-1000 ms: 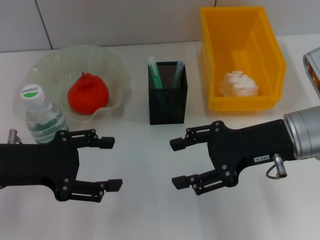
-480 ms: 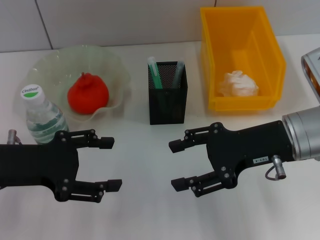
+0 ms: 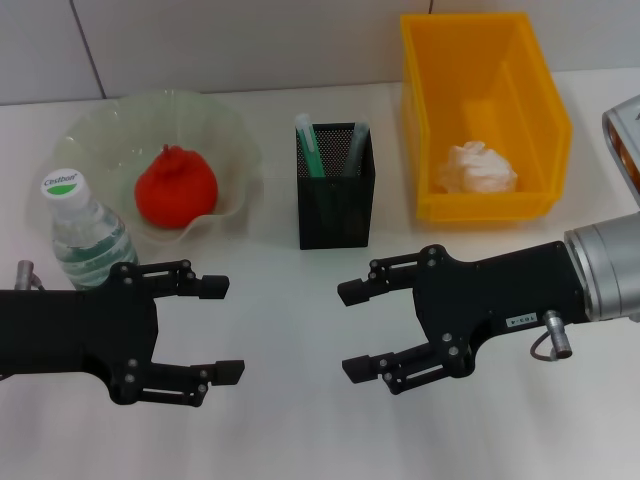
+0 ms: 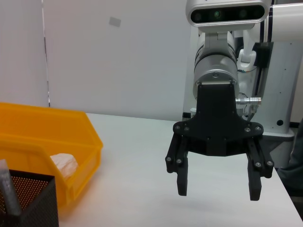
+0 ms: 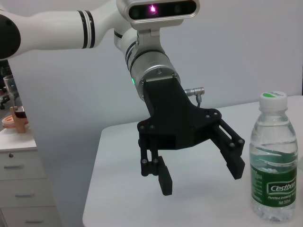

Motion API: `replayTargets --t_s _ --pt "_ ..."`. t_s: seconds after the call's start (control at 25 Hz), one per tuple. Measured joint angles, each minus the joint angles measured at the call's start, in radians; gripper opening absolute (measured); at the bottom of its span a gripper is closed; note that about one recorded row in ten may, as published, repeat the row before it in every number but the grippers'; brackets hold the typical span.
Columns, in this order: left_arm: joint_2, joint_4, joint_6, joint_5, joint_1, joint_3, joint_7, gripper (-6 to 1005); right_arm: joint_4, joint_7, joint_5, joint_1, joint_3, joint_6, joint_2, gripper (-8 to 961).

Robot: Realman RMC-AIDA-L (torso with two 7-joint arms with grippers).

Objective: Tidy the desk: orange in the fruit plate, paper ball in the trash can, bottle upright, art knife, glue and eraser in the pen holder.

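The trash can [image 3: 485,110], a stiff yellow-orange plastic bin in the upper right of the head view, stands on the white tabletop [image 3: 290,420] with the paper ball [image 3: 480,168] lying on its floor; that wad looks feather-light and soft, likely to crush under any squeeze, so a loose pinch across its middle would do if it ever needed lifting. The fruit plate [image 3: 100,125], upper left, is a thin translucent dish with a ruffled rim, probably brittle and best left where it sits; the orange [image 3: 176,187] rests in its hollow, firm but slightly yielding, round enough to roll, best taken across its widest part. Just beside the plate's lower left rim the bottle [image 3: 86,240] stands upright with its cap on; it appears to hold water, so it should be fairly heavy, smooth-sided and a little slippery, and the labelled waist is the surest place to hold. The pen holder [image 3: 335,185], upper centre, is rigid black mesh with a green-and-white stick and a grey one standing inside; the eraser cannot be seen in any view. Both arms hover low over the bare front of the tabletop: the left pincer [image 3: 222,328] at lower left and the right pincer [image 3: 352,328] at lower centre, each with fingers spread wide and holding nothing.
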Motion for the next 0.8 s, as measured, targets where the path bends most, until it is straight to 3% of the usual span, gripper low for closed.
replayTargets --t_s 0.8 --pt "0.0 -0.003 0.0 0.0 -0.002 0.0 0.001 846 -0.002 0.001 0.0 0.0 0.0 0.0 0.0 766"
